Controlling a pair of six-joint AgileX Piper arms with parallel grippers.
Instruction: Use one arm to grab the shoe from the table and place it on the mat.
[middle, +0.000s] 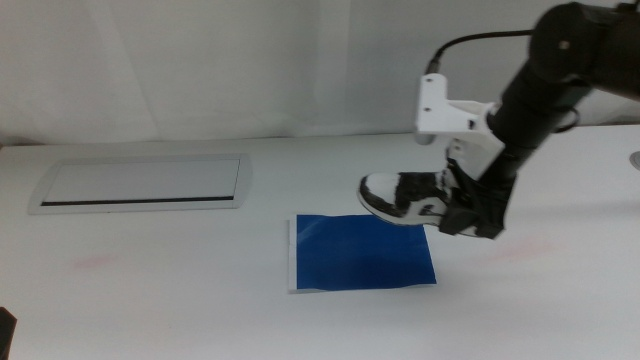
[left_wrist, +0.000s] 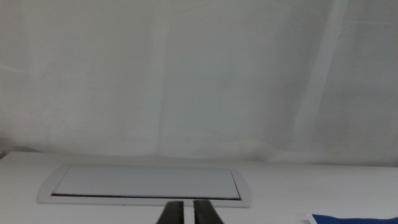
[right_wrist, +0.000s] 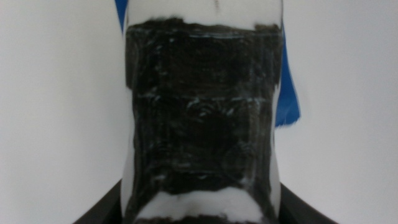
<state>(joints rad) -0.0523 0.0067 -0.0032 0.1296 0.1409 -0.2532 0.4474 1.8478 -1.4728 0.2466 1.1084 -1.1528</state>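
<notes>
Right gripper (middle: 468, 212): clamped on the heel end of the shoe (middle: 405, 197), one jaw on each side — the right wrist view shows the dark jaws flanking the shoe close up.
Shoe: carried clear of the table (middle: 150, 290), toe pointing toward the picture's left, hanging at the far right corner of the mat (middle: 360, 252) rather than over its middle.
Mat: flat, blue, bare; its white strip runs along the left edge.
Left gripper (left_wrist: 184, 213): waiting off to the left, jaws nearly together on nothing, facing the panel (left_wrist: 146, 184).
Stage: transport, by my reading — the shoe is not yet set down.
Risk, placement: released from here, the heel would likely land off the mat's right edge, since most of the shoe sits toward that corner.
Risk, grip: the hold is at one end only, so the toe could sag or swing and the shoe might touch down crooked.
Risk, mat: a thin sheet — a shoe dragged across it could push or wrinkle it.
Need: shift further over the mat, then lower before letting go.
</notes>
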